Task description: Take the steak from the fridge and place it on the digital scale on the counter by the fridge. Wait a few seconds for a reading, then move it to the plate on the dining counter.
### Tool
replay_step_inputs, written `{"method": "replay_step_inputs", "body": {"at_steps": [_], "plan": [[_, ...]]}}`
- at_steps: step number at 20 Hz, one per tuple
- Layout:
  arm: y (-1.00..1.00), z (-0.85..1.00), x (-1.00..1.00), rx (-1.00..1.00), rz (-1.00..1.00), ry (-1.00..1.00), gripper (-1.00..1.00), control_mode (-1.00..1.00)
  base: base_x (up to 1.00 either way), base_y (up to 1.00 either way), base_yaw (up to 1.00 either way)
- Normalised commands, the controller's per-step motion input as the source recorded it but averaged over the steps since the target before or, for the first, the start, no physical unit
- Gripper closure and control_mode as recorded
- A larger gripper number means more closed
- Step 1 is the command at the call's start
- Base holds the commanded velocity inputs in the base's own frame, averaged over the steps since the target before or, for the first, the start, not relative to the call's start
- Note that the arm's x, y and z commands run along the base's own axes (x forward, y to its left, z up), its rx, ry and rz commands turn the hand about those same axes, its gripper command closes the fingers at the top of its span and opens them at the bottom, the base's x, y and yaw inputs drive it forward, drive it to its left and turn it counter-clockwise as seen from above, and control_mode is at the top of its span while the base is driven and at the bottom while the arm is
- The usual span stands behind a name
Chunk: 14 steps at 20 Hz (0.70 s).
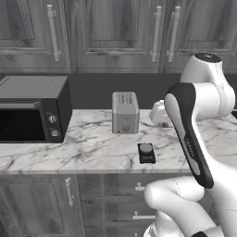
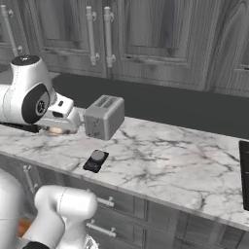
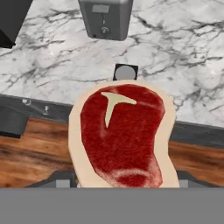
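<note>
The steak (image 3: 122, 135), red with a pale tan fat rim, fills the middle of the hand view and hides the fingertips. My gripper (image 2: 58, 125) is shut on it, held in the air in line with the toaster and out in front of the counter edge. A sliver of the steak (image 2: 55, 130) shows under the hand. The digital scale (image 1: 146, 152), a small black square with a grey disc, lies near the counter's front edge. In the hand view the digital scale (image 3: 126, 72) sits just beyond the steak's far end. The fridge, plate and dining counter are out of view.
A silver toaster (image 1: 125, 112) stands behind the scale on the marble counter (image 1: 88, 148). A black microwave (image 1: 32, 115) sits at the left. Dark wall cabinets hang above and drawers run below. A black object (image 2: 244, 175) cuts in at the right edge.
</note>
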Motion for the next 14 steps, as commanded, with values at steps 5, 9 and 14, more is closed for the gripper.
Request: {"method": "replay_step_inputs", "body": {"at_steps": [5, 9, 14], "plan": [[-0.61, -0.57, 0.39, 0.02, 0.34, 0.04, 1.00, -1.00, 0.00, 0.00, 0.00], [-0.61, -0.65, 0.61, 0.00, 0.36, 0.00, 1.00, -1.00, 0.00, 0.00, 0.00], [-0.28, -0.72, 0.75, 0.00, 0.35, 0.00, 1.00, -1.00, 0.00, 0.00, 0.00]]}}
